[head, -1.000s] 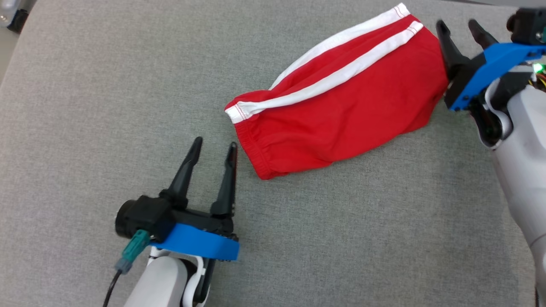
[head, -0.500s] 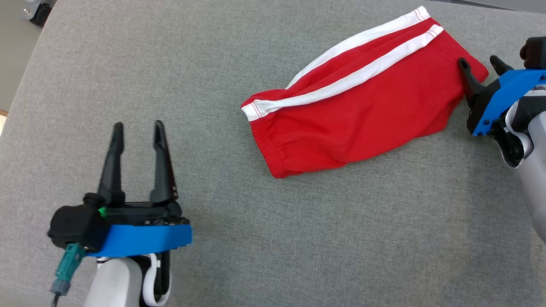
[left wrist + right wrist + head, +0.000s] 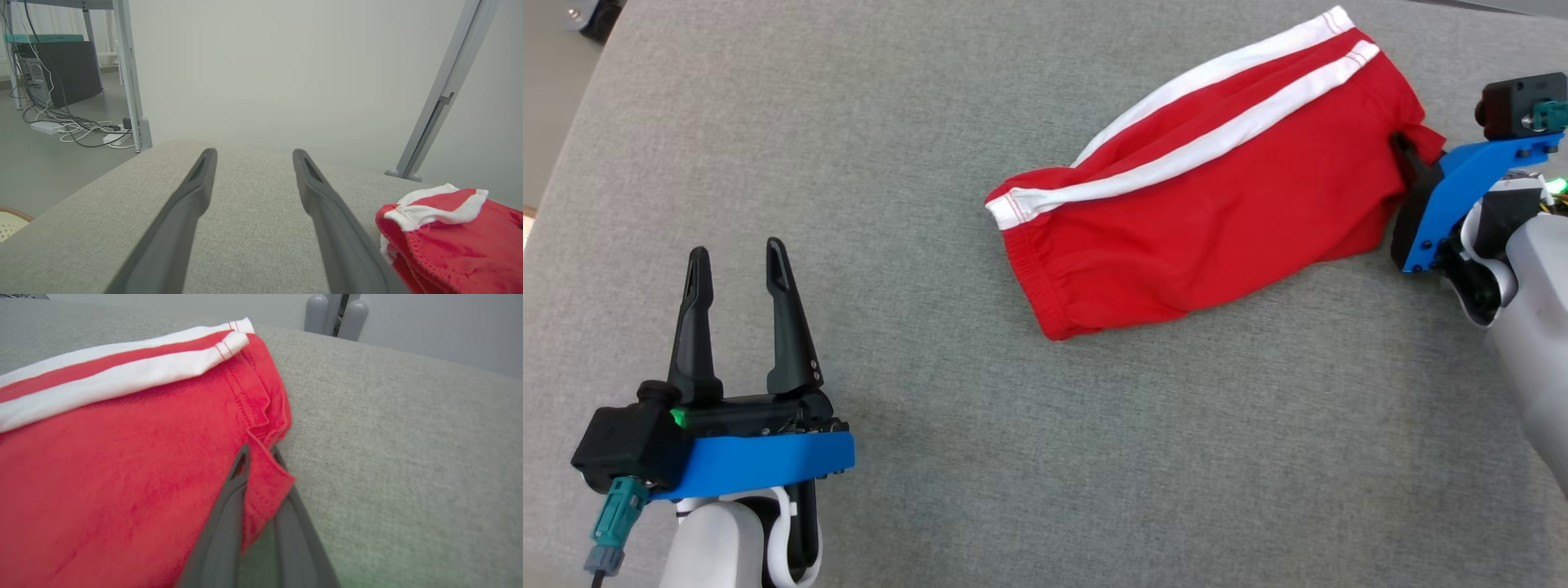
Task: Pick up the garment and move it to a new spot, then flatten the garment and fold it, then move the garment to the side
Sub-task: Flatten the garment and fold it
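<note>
Clamps right jaws on the right-hand corner of the shorts (image 3: 1201, 220), resting flat on the far right of the worktop (image 3: 1013, 474), likely to lift and shift them, and holds left jaws apart, empty, well away at near left.

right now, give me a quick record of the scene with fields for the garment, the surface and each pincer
garment: red shorts with two white stripes, lying loosely folded on the surface
surface: grey fabric-covered table top
left pincer: open, empty, well apart from the garment
right pincer: closed on the hem corner at the garment's right end
task stage: grasp made, most of the garment lies flat
</note>
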